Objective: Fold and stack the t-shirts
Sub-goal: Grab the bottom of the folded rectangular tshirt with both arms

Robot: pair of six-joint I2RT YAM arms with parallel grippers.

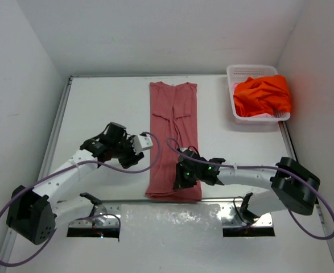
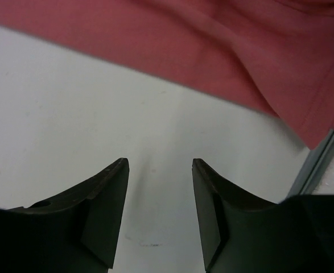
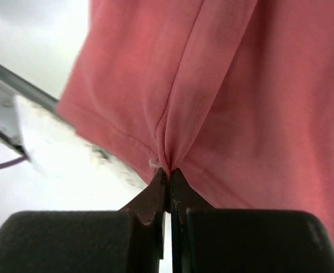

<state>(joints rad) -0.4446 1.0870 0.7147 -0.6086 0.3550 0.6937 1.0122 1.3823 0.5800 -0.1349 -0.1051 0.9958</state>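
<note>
Shirt in work: the dusty rose-red soft cloth t-shirt (image 1: 173, 136) lies on the white table (image 1: 98, 108) as a long narrow strip, collar end far, hem end near the arms.
Right gripper (image 3: 168, 173): its jaws are pinched tight on a fold of the near hem; cloth gathers into a crease right at the tips.
Left gripper (image 2: 160, 165): its jaws stand partly apart over bare table just beside the shirt's left edge, holding nothing.
Your step: you likely need the left hem corner gripped too before lifting. Take both layers, level with the right pinch, so the fold carries over square.
Material: thin, limp knit; it drapes and wrinkles easily, so lift slowly and keep the hem taut.
Waiting: a bright orange crumpled cloth shirt (image 1: 263, 95) fills the white perforated plastic basket (image 1: 252, 70) at far right.
</note>
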